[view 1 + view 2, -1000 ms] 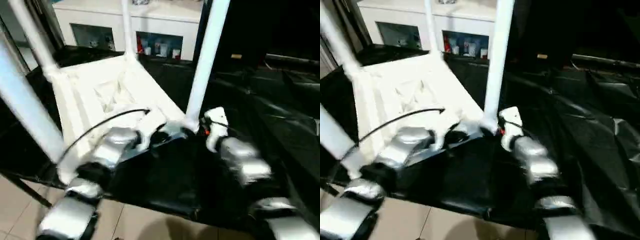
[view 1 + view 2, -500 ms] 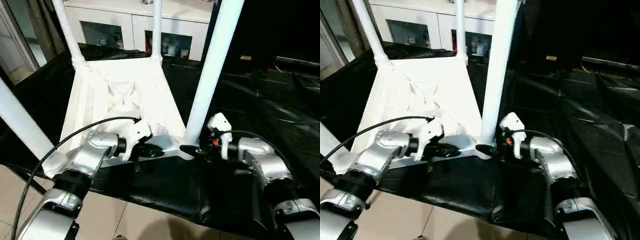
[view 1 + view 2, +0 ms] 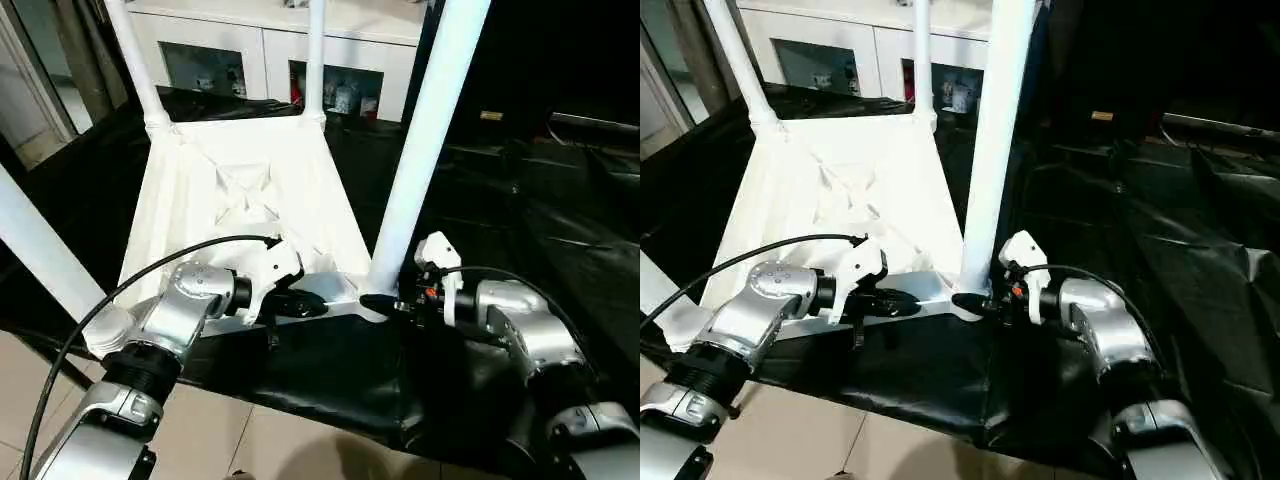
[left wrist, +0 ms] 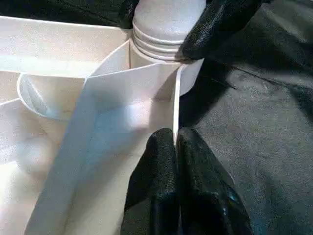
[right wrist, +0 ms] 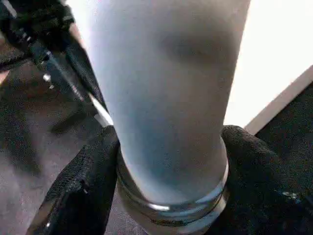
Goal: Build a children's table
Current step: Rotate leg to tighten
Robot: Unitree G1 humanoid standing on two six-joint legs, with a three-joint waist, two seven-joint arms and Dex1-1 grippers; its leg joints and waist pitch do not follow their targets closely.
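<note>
the tabletop [image 3: 240,200] lies upside down on the black sheet [image 3: 540,240], ribbed underside up, with four legs standing in its corner sockets. two far legs rise at the back near the cabinet [image 3: 290,50], one near leg [image 3: 40,250] rises at the robot's left, and the near right leg [image 3: 425,150] stands at the corner between the two arms.

the left gripper [image 4: 175,147] has its fingers pressed together, pinching the thin near rim wall of the tabletop just beside that corner socket [image 4: 166,63]. the right gripper [image 5: 168,156] straddles the base of the near right leg, one black finger [image 5: 80,186] on each side, touching the ribbed collar where it meets the socket; looks clamped on it rather than standing free.

key relation: the leg's long axis runs straight up from the socket, roughly square to the right gripper's reach, which comes in level from the robot's right. the right arm is the one on the leg, the left only braces the top from the other side. any seating push or twist probably has to go along or around that upright axis, down into the socket.
</note>
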